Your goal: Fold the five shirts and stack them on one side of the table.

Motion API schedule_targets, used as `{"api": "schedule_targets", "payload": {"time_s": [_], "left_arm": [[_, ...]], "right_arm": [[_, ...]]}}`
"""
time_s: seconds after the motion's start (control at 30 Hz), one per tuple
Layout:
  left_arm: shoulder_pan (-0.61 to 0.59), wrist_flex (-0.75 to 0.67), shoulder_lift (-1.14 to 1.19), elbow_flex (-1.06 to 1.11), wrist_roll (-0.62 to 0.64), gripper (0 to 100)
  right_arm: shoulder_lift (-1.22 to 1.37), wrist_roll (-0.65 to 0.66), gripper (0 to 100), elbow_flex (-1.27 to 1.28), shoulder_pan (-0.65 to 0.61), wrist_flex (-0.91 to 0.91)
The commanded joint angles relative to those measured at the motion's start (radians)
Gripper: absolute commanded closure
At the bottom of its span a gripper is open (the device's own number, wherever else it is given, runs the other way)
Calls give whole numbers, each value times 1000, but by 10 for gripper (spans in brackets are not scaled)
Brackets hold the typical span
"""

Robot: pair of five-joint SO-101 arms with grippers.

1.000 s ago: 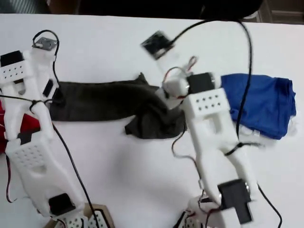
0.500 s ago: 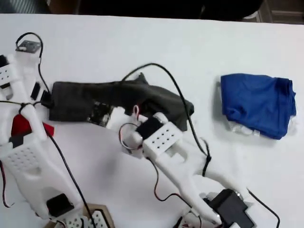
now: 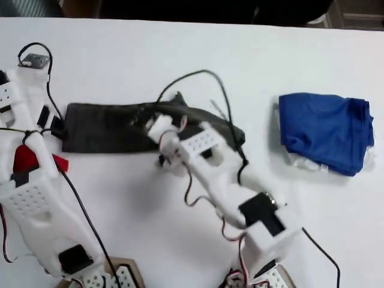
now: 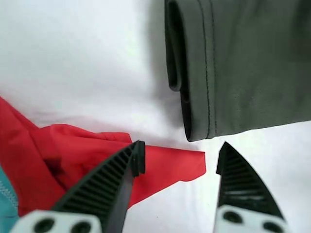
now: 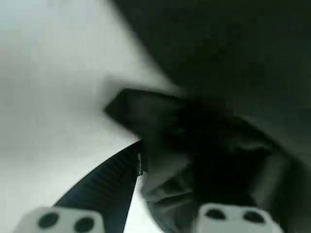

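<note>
A dark olive shirt lies as a long folded band across the table's middle. My right gripper sits low over its middle, open, with a bunched fold of the olive shirt between the fingers; one fingertip shows, the other is hidden in cloth. My left gripper hangs open just off the band's left end, above the table between the olive shirt's hemmed edge and a red shirt. A folded blue shirt rests at the right.
The red shirt lies crumpled at the left edge under the left arm, with a sliver of teal cloth beside it. Black cables loop over the olive shirt. The white table is bare at the back.
The right arm swung from the olive shirt's right end to its front, then onto its middle. The shirt's right end now lies flatter. The left arm shifted slightly left.
</note>
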Motion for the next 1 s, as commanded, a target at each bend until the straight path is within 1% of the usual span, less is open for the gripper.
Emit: {"api": "schedule_targets", "payload": {"time_s": [0.0, 0.03, 0.13, 0.27, 0.43, 0.73, 0.87, 0.97], "left_arm": [[-6, 12, -8, -39, -2, 740], [-6, 12, -8, -39, -2, 740], [-6, 12, -8, -39, -2, 740], [-6, 8, -6, -39, -2, 740], [-5, 5, -6, -39, -2, 740], [-2, 5, -6, -39, -2, 740], [-2, 5, -6, -39, -2, 740], [0, 8, -6, -39, 0, 740]], "right_arm": [[18, 9, 961, -103, 91, 24], [18, 9, 977, -114, 116, 27], [5, 11, 978, -150, 188, 51], [-42, 11, 978, -192, 231, 120], [-196, 11, 978, -247, 243, 234], [-544, 11, 978, -245, 242, 466], [-628, 11, 978, -239, 240, 547], [-631, 11, 978, -155, 240, 545]]}}
